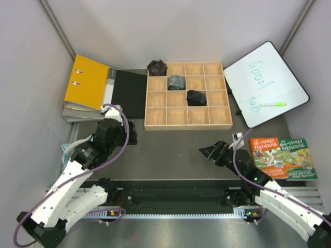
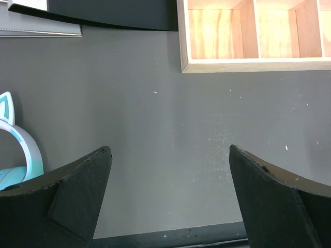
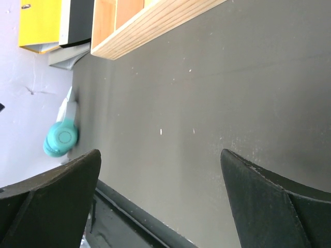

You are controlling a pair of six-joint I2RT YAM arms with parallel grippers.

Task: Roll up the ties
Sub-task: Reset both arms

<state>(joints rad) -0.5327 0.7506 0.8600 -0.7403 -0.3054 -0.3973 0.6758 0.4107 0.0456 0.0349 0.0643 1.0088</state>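
Observation:
Three rolled ties sit in the wooden compartment tray (image 1: 186, 127): a brownish-black bundle (image 1: 156, 67) in the far-left corner cell, a greyish one (image 1: 176, 82) one row nearer, and a black one (image 1: 196, 97) toward the middle. My left gripper (image 1: 132, 135) hangs open over bare table just left of the tray's near corner. In the left wrist view the gripper (image 2: 170, 155) has nothing between its fingers, and the tray's corner (image 2: 248, 65) lies ahead. My right gripper (image 1: 207, 151) (image 3: 160, 155) is open and empty too, in front of the tray (image 3: 155, 26).
A yellow binder (image 1: 88, 82) and a flat black folder cover (image 1: 129, 93) lie left of the tray. A whiteboard (image 1: 266, 82) with a green marker leans at the right. Two books (image 1: 282, 157) lie near the right arm. Teal headphones (image 1: 67, 150) (image 2: 13, 155) rest by the left arm.

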